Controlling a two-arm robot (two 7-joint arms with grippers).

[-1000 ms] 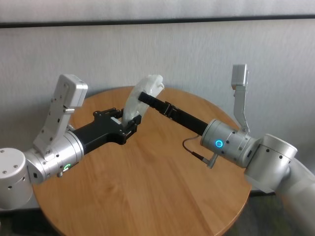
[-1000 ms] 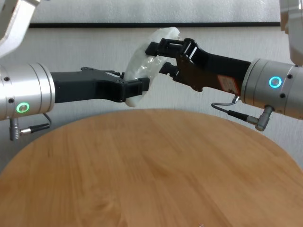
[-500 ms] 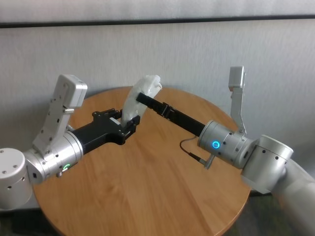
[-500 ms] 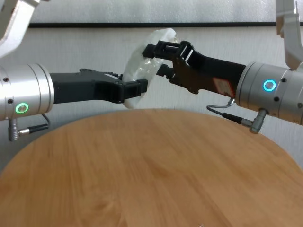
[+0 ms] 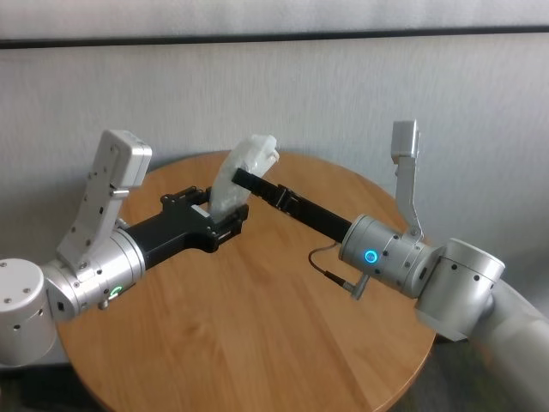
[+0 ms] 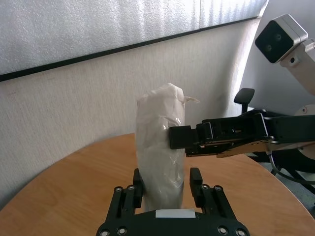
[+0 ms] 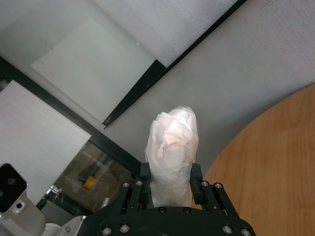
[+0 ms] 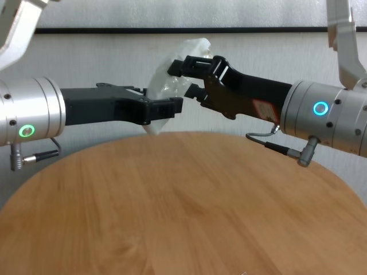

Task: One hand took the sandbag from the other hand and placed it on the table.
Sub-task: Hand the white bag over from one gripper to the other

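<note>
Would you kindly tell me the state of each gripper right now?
Left gripper: open around the sandbag's lower end.
Right gripper: shut on the sandbag.

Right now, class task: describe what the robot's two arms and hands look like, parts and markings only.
Both arms are silver cylinders ending in flat black two-fingered hands. The left hand follows a wrist with a green glowing ring, the right hand one with a blue ring and a small orange label. Each wrist carries a thin cable plug and a grey bracketed camera box.
</note>
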